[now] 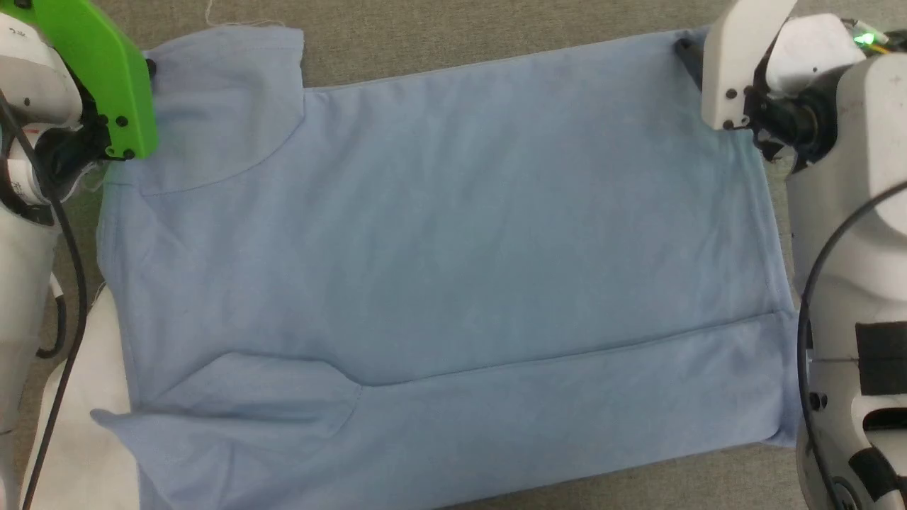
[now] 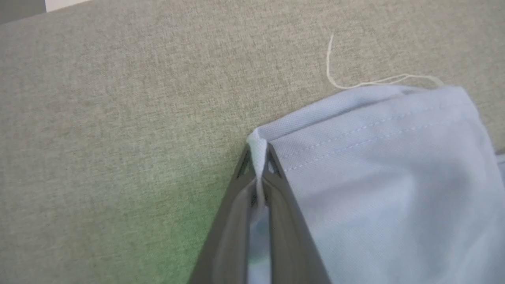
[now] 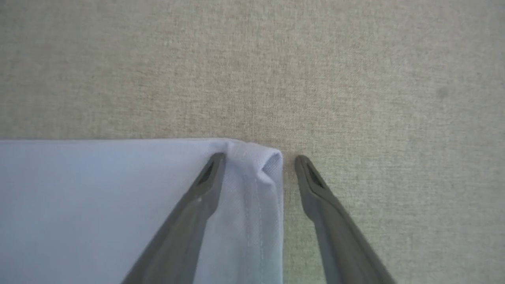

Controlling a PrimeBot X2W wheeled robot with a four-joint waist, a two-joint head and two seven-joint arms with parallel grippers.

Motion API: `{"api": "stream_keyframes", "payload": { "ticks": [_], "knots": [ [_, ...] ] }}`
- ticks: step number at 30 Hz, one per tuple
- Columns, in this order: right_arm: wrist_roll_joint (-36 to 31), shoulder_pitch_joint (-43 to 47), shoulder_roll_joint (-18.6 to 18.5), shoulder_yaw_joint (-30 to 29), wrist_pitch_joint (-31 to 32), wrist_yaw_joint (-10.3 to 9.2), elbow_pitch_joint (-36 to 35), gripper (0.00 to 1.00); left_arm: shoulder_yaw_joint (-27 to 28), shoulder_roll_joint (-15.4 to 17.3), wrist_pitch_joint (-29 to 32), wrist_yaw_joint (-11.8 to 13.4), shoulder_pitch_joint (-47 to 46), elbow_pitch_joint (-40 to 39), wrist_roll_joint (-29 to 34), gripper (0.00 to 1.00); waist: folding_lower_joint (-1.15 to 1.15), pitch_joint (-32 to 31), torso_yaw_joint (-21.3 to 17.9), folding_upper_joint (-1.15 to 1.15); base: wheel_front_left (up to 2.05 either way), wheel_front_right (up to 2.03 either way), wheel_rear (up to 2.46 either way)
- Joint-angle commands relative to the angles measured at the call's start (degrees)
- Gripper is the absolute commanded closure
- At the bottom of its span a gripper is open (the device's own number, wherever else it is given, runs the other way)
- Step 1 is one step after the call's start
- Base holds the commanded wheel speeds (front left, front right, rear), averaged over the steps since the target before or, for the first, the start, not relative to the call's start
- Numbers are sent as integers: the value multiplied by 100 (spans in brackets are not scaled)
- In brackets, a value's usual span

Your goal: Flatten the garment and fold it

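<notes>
- The left gripper (image 2: 258, 152) has its two dark fingers pressed together on a thin ridge of cloth, pinching the stitched hem corner of a sleeve of the garment (image 2: 394, 177), a light blue soft-fabric T-shirt.
- The pinched fold stands up pale between the fingertips; the rest of the sleeve spreads away to that view's right, lying on the table.
- A loose white thread (image 2: 335, 79) curls off the sleeve's far edge onto the grey-beige woven table cover (image 2: 118, 118).
- The right gripper (image 3: 260, 159) stands spread, straddling a hemmed corner of the garment (image 3: 98, 205). One finger rests over the blue fabric and the other is just beside the edge, over bare table cover (image 3: 252, 59).
- The corner between those fingers is slightly bunched and curled up.
- From the head view the garment (image 1: 453, 234) lies flat across the table cover (image 1: 460, 28), sleeves at the left and hem at the right. The near strip is folded over along a long crease, with the near sleeve tucked on top.
- The bright green plastic arm cover (image 1: 99, 64) hides most of the left gripper at the far left corner, and the white arm shell (image 1: 737, 64) overlaps the far right corner.
- A black cable (image 1: 71, 283) hangs by the left edge, over something white (image 1: 78, 425) that I cannot identify.
</notes>
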Motion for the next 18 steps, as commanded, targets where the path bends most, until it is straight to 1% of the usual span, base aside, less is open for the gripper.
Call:
{"api": "stream_keyframes", "payload": {
  "ticks": [1,2,4,7,10,12,15,18],
  "knots": [
    [-131,-31,11,-4,228,-8,126,97,-69,-37,-2,-38,72,126,-17,100,0,18,39,0,0,0,0],
    [-192,-47,12,-15,356,-8,139,100,-67,-59,-57,-62,63,139,-28,100,0,15,54,0,0,0,0],
    [-229,-33,13,-9,477,-8,94,100,-57,-95,-195,-110,57,167,-41,100,0,-5,74,0,0,0,0],
    [-167,70,13,107,255,-8,-86,100,-7,-124,-612,-197,80,182,-5,100,0,-88,93,0,0,0,0],
    [28,327,-8,292,-341,-8,-317,100,110,-139,-1376,-315,212,152,70,100,0,-284,114,0,0,0,0],
    [194,556,-97,470,-841,-8,-479,100,205,-168,-1923,-385,403,95,84,100,0,-464,136,0,0,0,0],
    [423,980,-335,735,-1659,-8,-701,100,342,-229,-2721,-444,878,-84,78,100,0,-821,209,0,0,0,0],
    [666,1427,-594,1010,-2295,-8,-891,100,456,-277,-3315,-484,1441,-340,22,100,0,-1190,306,0,0,0,0]
  ]
}}
